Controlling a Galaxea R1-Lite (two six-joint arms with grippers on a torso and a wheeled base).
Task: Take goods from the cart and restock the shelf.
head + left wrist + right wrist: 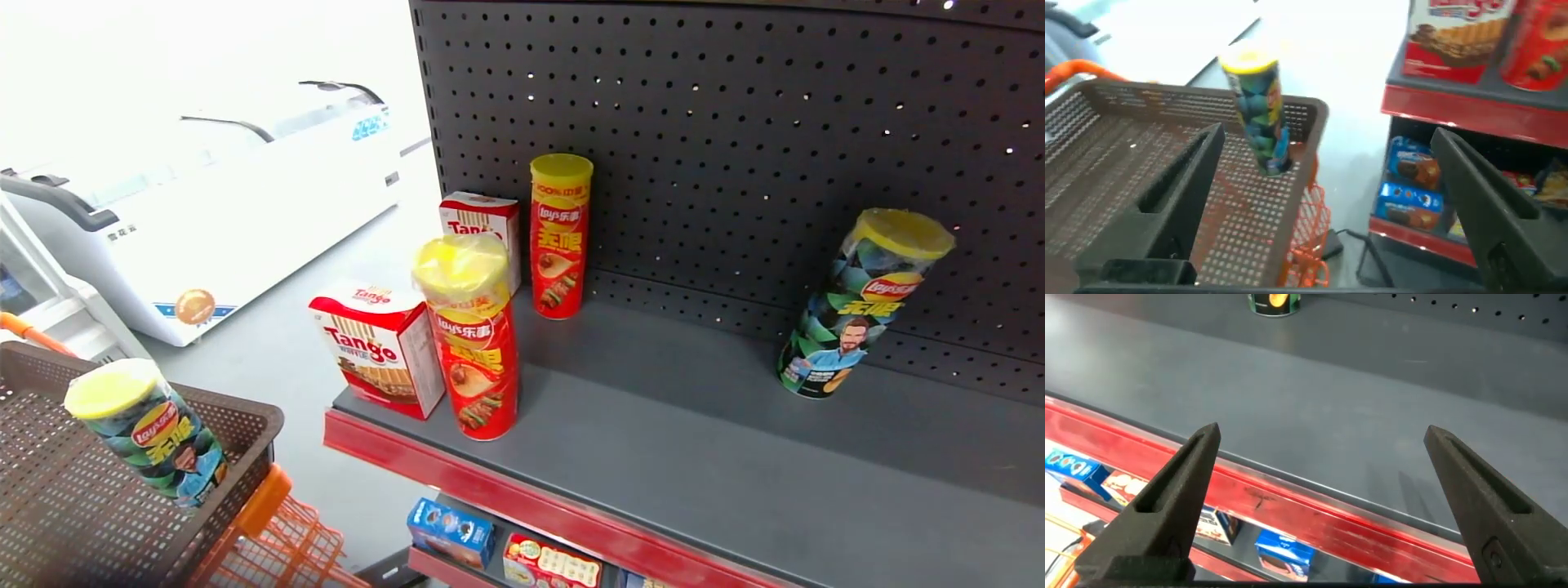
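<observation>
A green chip can with a yellow lid (151,431) (1259,110) stands upright in the brown cart basket (57,506) (1118,155). My left gripper (1327,208) hangs open some way short of it, with nothing between its fingers. On the grey shelf (694,441) stand two red chip cans (472,335) (560,235), two red-and-white wafer boxes (377,347) (482,224) and a second green can (861,304) at the right. My right gripper (1319,510) is open and empty before the shelf's red front edge (1290,498); that green can's base (1274,304) lies far beyond it.
A dark pegboard (735,122) backs the shelf. A lower shelf holds blue and red snack packs (451,531) (1413,184) (1282,554). A white chest freezer (220,196) stands across the grey floor. The cart has an orange wire frame (286,547).
</observation>
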